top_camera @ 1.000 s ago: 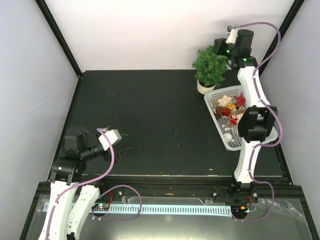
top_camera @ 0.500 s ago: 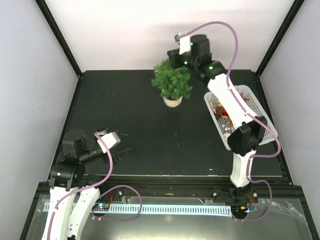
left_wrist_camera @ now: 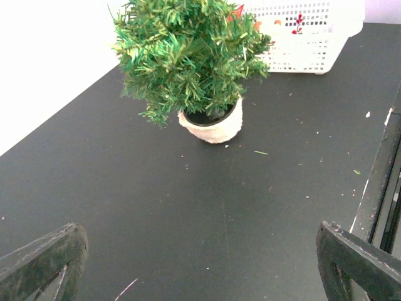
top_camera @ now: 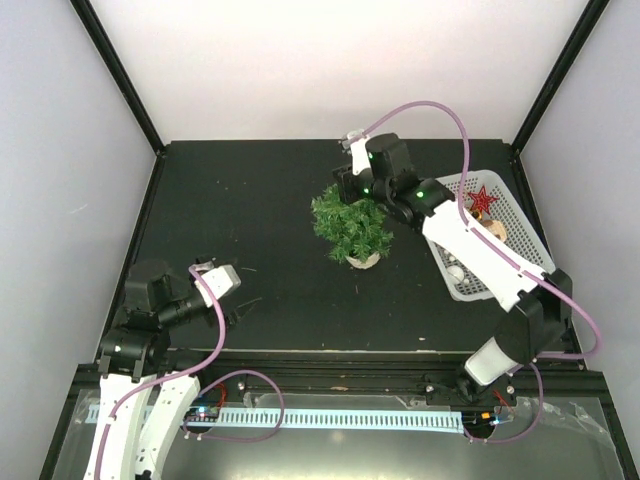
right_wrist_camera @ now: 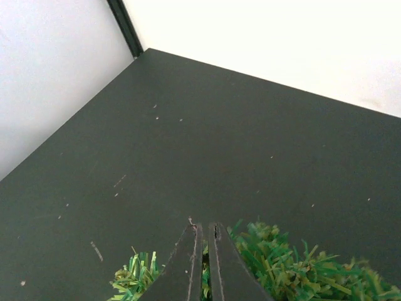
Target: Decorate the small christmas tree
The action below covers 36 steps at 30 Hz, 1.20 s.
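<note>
- Since a second ago, the small christmas tree (top_camera: 352, 228), a bushy dark-green artificial fir in a little white pot (top_camera: 363, 260), has travelled from the far right corner beside the basket to the middle of the matte black table (top_camera: 250, 200).
- Over the same second the right arm has swung left with the tree and now reaches diagonally across the table above it.
- The right gripper (top_camera: 352, 192) sits in the tree's crown; in the right wrist view its two dark fingers (right_wrist_camera: 191, 263) are pressed almost together, with green needles caught in the thin slit between them.
- In the left wrist view the tree (left_wrist_camera: 188, 56) leans and its pot (left_wrist_camera: 213, 128) is tipped. Whether the base rests on the table or hangs just above it cannot be told.
- The white plastic mesh basket (top_camera: 520, 225) lies well apart from the tree on the right side of the table, partly under the right arm, with a red star ornament (top_camera: 482, 198) showing at its far end.
- The left gripper (top_camera: 238, 298) is near the front left of the table, pointing towards the tree, well apart from it and touching nothing.
- Its jaws are spread wide, with one dark finger (left_wrist_camera: 44, 263) at each lower corner of the left wrist view and bare table between them.
</note>
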Tool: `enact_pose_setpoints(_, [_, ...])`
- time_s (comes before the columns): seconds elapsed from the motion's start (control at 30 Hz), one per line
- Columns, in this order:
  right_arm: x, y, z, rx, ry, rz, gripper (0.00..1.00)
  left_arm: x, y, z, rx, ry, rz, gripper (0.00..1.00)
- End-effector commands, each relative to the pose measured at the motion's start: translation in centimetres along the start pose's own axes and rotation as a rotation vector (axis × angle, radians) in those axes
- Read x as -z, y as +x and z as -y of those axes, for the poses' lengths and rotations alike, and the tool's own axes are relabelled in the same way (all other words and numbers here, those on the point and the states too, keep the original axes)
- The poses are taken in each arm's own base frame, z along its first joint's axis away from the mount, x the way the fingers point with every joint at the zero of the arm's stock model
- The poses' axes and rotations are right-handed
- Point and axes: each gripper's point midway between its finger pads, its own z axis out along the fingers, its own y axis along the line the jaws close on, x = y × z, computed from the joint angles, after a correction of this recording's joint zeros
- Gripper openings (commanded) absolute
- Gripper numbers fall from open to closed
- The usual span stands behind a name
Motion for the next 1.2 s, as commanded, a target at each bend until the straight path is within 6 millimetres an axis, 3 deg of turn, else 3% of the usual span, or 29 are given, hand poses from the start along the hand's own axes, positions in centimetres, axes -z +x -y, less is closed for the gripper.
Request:
enact_pose_setpoints(0.0, [3.5, -2.6, -2.0, -0.019, -0.042, 0.149, 0.01, -0.4, -0.7, 1.1, -0.026, 0.097, 0.026, 0.99])
enact_pose_setpoints(0.03, [3.9, -2.5, -2.2, -0.025, -0.053, 0.161, 0.01, -0.7, -0.9, 1.3, -0.025, 0.13, 0.032, 0.99])
enact_pose_setpoints(0.23, [4.6, -1.3, -4.2, -0.039, -0.096, 0.149, 0.01, -4.6, -2.7, -2.7, 0.074, 0.146, -0.035, 0.99])
enact_pose_setpoints(0.4, [4.8, -1.1, -6.7, -0.026, -0.145, 0.142, 0.01, -6.7, -4.4, -4.5, 0.015, 0.114, -0.026, 0.97])
enact_pose_setpoints(0.57, [4.2, -0.7, -8.2, -0.018, -0.196, 0.148, 0.01, -8.0, -6.7, -4.6, 0.039, 0.195, 0.021, 0.91])
enact_pose_setpoints(0.73, [2.7, 0.6, -8.8, -0.004, -0.198, 0.12, 0.01, -9.9, -7.7, -4.6, 0.054, 0.253, 0.049, 0.84])
enact_pose_setpoints(0.87, [2.0, 1.7, -8.9, -0.016, -0.214, 0.114, 0.01, -11.7, -7.3, -4.5, 0.082, 0.301, 0.018, 0.75])
enact_pose_setpoints(1.03, [1.8, 3.2, -9.0, -0.023, -0.236, 0.099, 0.02, -12.6, -6.9, -4.0, 0.094, 0.336, -0.01, 0.75])
enact_pose_setpoints(1.17, [1.9, 4.0, -8.8, -0.019, -0.233, 0.085, 0.13, -12.8, -6.4, -4.3, 0.091, 0.31, -0.025, 0.73])
